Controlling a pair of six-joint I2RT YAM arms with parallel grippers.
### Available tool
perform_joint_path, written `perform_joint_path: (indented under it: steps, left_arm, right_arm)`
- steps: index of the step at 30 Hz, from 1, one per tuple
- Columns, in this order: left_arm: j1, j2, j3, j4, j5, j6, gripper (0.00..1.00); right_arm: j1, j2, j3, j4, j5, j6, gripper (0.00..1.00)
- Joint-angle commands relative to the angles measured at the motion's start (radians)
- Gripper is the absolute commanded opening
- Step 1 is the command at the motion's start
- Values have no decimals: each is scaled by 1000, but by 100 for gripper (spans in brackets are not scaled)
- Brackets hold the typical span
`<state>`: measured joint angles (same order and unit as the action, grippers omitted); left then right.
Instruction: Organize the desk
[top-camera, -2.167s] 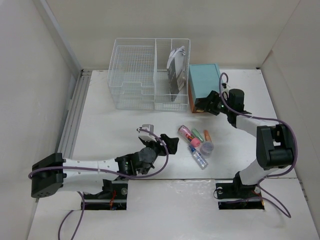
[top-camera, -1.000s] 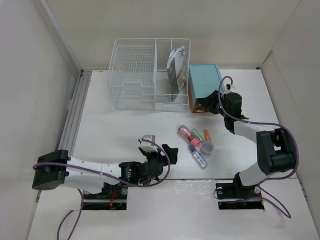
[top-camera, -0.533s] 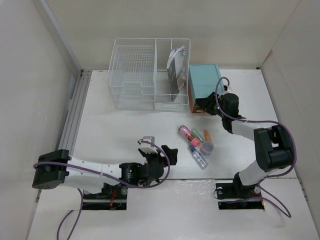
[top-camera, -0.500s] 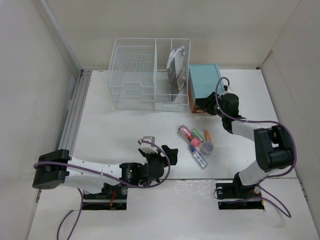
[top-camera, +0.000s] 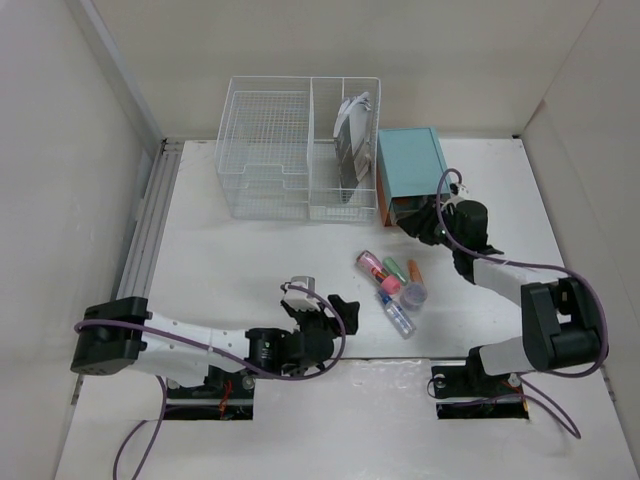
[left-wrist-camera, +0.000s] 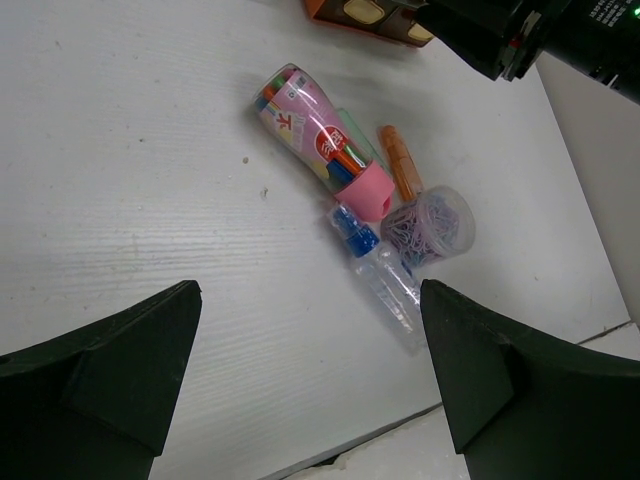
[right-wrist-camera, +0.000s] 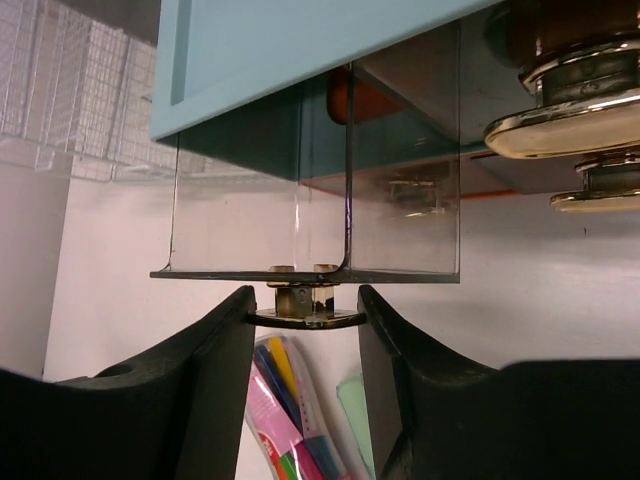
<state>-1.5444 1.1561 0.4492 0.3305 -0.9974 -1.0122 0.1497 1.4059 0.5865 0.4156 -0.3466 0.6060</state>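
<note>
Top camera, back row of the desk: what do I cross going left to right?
metal rail → white wire basket → dark flat item standing in the basket's right compartment → teal drawer box

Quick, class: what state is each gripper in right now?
Left gripper: open, empty.
Right gripper: closed on the drawer knob.

One basket (top-camera: 265, 150), one box (top-camera: 410, 165) (teal), one tube (left-wrist-camera: 315, 135), one bottle (left-wrist-camera: 385, 285), one cup (left-wrist-camera: 432, 225)
</note>
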Motion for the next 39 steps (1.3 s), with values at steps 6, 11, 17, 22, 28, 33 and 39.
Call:
perform_joint_path:
  steps: [6, 11, 17, 22, 28, 33, 39]
  left_arm:
    - [-13, 34, 69, -2, -50, 1, 89]
    - [-13, 66, 95, 18, -60, 47, 89]
    - [-13, 103, 117, 53, -60, 57, 89]
    - [-13, 142, 166, 71, -50, 110, 89]
    - [27, 172, 241, -23, -50, 101, 86]
    - [130, 217, 366, -201, 49, -55, 65]
    - [237, 330, 528, -353, 187, -207, 58]
  right_arm:
    - [-42, -80, -17, -192, -124, -160, 26]
    - [-52, -131, 25, -323, -158, -232, 28]
    - [-61, -186, 56, -451, -222, -290, 77]
    - [-70, -242, 56, -486, -232, -302, 86]
    - [-70, -263, 107, -592, -317, -351, 78]
    - [-70, -314, 180, -773, -380, -440, 33]
    - [-70, -419, 280, -880, -416, -558, 9]
